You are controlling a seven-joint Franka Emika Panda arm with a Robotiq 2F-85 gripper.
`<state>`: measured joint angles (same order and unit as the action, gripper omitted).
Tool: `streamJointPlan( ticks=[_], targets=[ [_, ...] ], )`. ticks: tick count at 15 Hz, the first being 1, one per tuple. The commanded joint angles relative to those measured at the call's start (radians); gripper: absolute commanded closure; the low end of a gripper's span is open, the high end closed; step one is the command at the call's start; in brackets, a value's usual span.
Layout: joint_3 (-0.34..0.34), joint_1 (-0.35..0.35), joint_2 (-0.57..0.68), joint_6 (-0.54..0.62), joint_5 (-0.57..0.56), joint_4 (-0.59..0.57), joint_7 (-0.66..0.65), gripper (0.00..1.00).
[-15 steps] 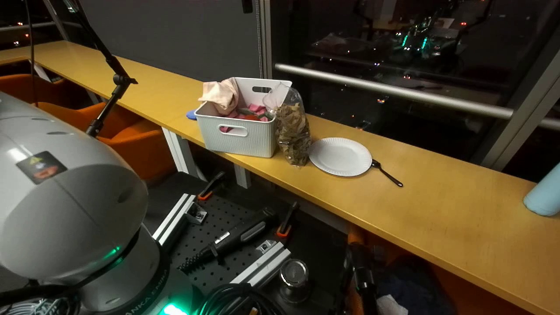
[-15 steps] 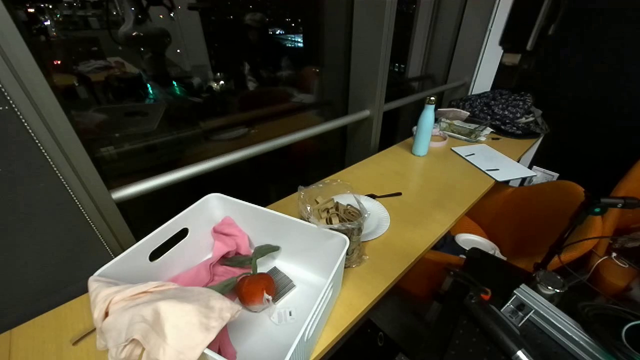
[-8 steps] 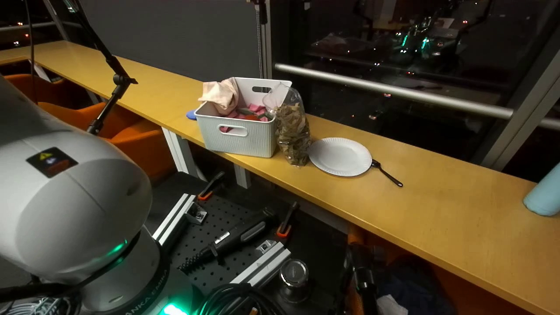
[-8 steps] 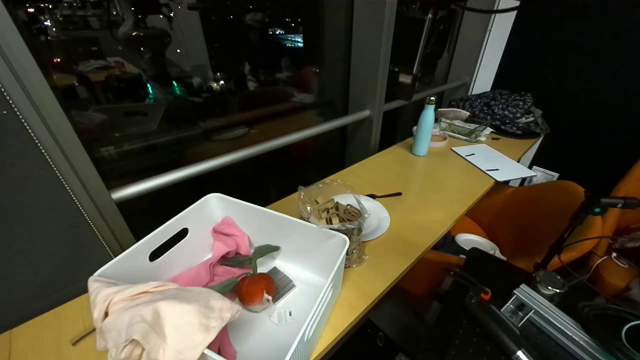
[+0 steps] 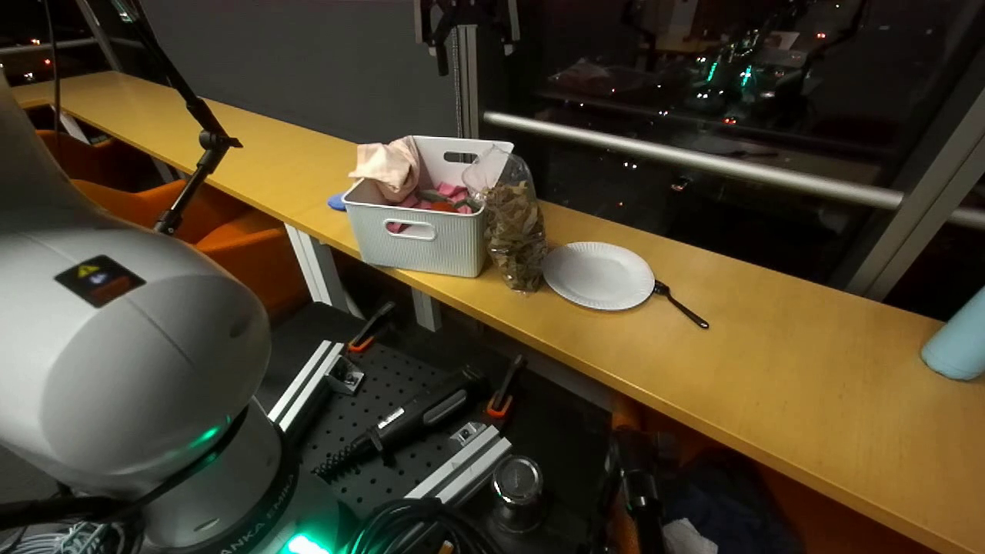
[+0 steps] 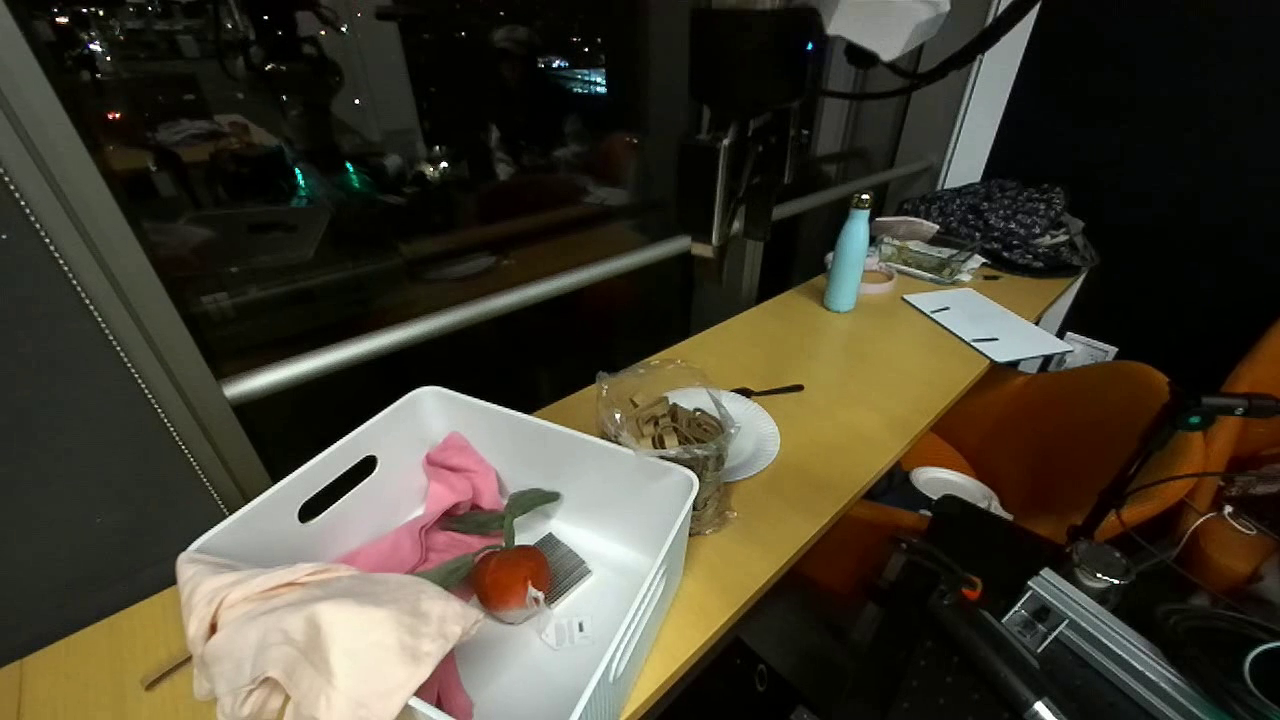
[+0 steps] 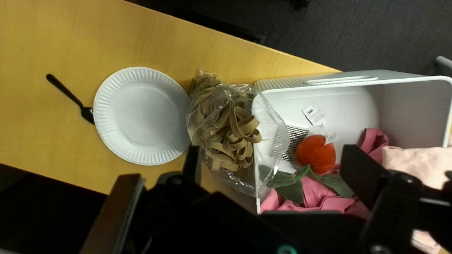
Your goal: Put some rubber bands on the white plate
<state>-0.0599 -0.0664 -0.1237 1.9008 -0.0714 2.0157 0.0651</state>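
An open bag point(image 5: 514, 245) of rubber bands point(image 7: 236, 137), with the tool point(image 7: 270, 153) spread high above
The bag stands upright on the desk point(image 5: 769, 346) between the bin point(image 5: 419, 245) and the white plate point(image 7: 142, 114). The rubber bands should be light, soft and springy, likely tangled; a pinch on the loops at the mouth seems best, clear of the thin, slippery plastic, which could drag the bag along. The arm point(image 5: 146, 346) reaches over the desk, tool pointing down, jaws wide apart, gripping nothing.
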Motion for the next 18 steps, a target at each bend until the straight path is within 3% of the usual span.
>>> streamJointPlan(
  ticks=[1,6,12,13,14,18],
  targets=[
    [-0.002,0.005,0.071,0.057,-0.007,-0.028,-0.035,0.0],
    [0.016,0.022,0.135,0.104,0.013,-0.033,0.003,0.0],
    [0.016,0.023,0.125,0.083,0.009,-0.025,0.01,0.0],
    [0.014,0.021,0.122,0.084,0.014,-0.025,0.008,0.25],
    [0.012,0.019,0.118,0.082,0.014,-0.019,0.006,0.26],
    [0.018,0.026,0.102,0.114,0.03,0.013,0.006,0.58]
  ],
)
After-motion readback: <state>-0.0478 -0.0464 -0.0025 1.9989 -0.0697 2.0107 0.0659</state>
